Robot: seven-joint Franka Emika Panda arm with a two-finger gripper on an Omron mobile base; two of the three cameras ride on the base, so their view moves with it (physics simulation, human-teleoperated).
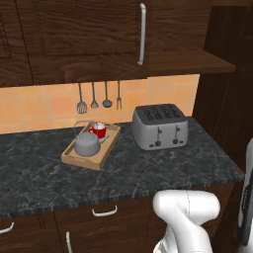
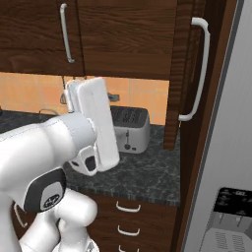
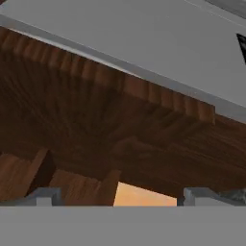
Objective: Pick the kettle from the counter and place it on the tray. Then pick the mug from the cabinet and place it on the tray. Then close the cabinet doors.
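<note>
The grey kettle (image 1: 87, 144) and the red mug (image 1: 99, 130) both stand inside the light-wood tray (image 1: 81, 160) on the dark counter (image 1: 148, 173). Above them, the cabinet's door (image 1: 99, 29) with its silver bar handle (image 1: 142, 34) is shut. Another cabinet door (image 2: 183, 74) stands swung out, edge-on, and its handle (image 2: 201, 69) faces right. In the hand view my gripper (image 3: 121, 196) is open and holds nothing. Its fingertips (image 3: 48, 196) are wide apart and close in front of a dark wood panel (image 3: 96, 125).
A silver toaster (image 1: 159, 127) sits right of the tray. Utensils (image 1: 94, 96) hang on the tiled wall. A grey fridge (image 2: 226, 147) stands at the far right, beside the swung-out door. Drawers (image 2: 128, 209) run below the counter.
</note>
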